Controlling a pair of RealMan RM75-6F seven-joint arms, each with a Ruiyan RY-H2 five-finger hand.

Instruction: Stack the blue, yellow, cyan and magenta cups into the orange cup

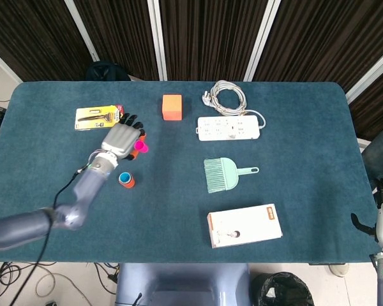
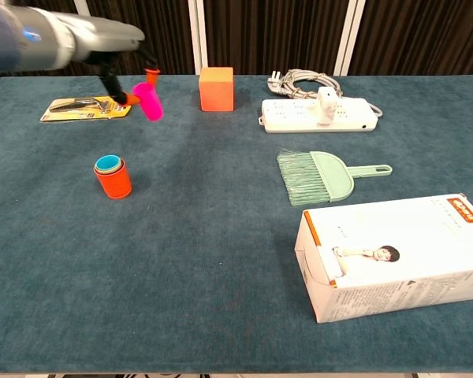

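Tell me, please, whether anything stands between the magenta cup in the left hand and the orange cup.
Nothing visible does. The left hand holds the magenta cup in the air, and only bare table lies between it and the orange cup.

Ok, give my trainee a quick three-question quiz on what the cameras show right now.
1. True or false: the magenta cup rests on the table.
2. Which hand holds it: A left hand, B right hand?
3. What colour is the innermost cup showing in the orange cup?

Key: 1 false, it is lifted clear of the table. 2 A. 3 cyan.
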